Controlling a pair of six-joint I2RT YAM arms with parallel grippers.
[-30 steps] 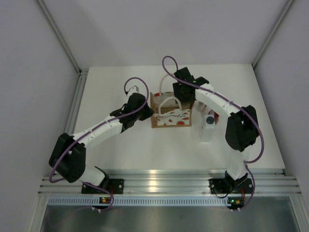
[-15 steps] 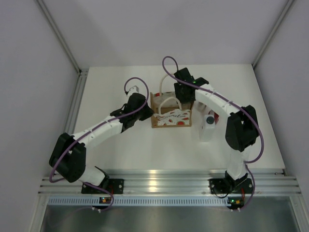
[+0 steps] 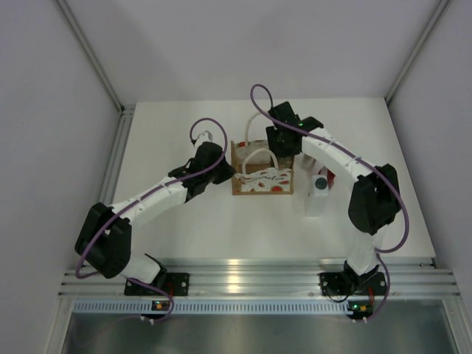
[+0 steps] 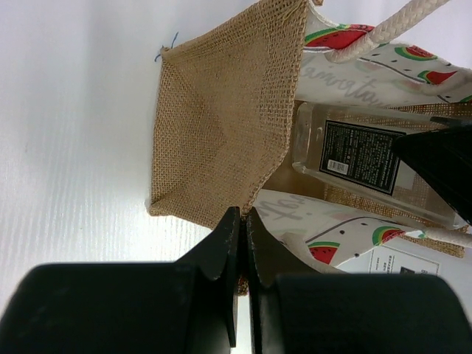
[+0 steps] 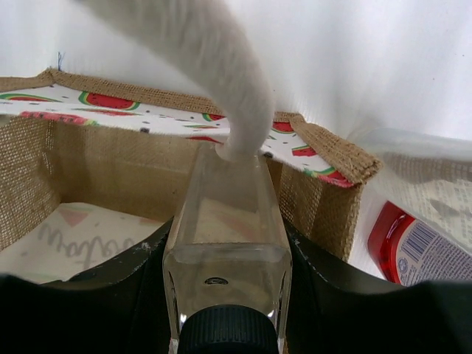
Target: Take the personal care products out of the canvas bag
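Note:
The canvas bag (image 3: 262,175) stands mid-table, tan burlap with a white watermelon-print panel (image 4: 221,125) and rope handles. My left gripper (image 3: 223,168) is shut on the bag's left side edge (image 4: 242,221). My right gripper (image 3: 285,144) reaches into the bag from the far right and is shut on a clear square bottle (image 5: 228,214) with a dark round cap. That bottle (image 4: 361,156) is tilted inside the bag mouth. A white bottle with a dark cap (image 3: 318,196) stands on the table right of the bag. A red product (image 5: 409,247) lies just outside the bag's right wall.
A rope handle (image 5: 214,81) crosses in front of the right wrist camera above the held bottle. White enclosure walls stand on both sides and at the back. An aluminium rail (image 3: 243,276) runs along the near table edge.
The right jaws have closed onto the clear bottle. The right arm has shifted slightly to the right, and the bag has nudged a little with it. The left arm has stayed still.

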